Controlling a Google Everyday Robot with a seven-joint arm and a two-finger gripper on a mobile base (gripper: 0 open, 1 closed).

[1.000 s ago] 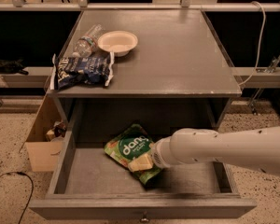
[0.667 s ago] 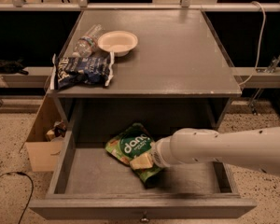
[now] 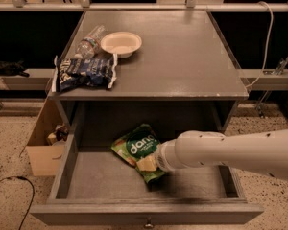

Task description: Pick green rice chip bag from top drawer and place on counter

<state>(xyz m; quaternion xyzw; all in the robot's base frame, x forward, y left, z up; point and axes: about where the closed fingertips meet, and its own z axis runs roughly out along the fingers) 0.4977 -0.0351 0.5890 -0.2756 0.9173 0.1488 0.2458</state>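
The bag has shifted slightly: the gripper point(image 3: 151, 163) rests at the 4 o'clock corner of the bag point(image 3: 133, 146); whether it grips, I cannot tell. Bag lies mid-drawer point(image 3: 67, 171), unlifted. Lifting and placing on the counter point(image 3: 182, 56), at 12 o'clock, remain.

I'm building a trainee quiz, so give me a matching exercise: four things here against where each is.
1 green rice chip bag
2 blue snack bag
3 white bowl
4 gripper

A counter, front left edge
B counter, back left
C at the green bag's near end
D on the top drawer floor

Pairs: 1-D, 2-A, 3-B, 4-C
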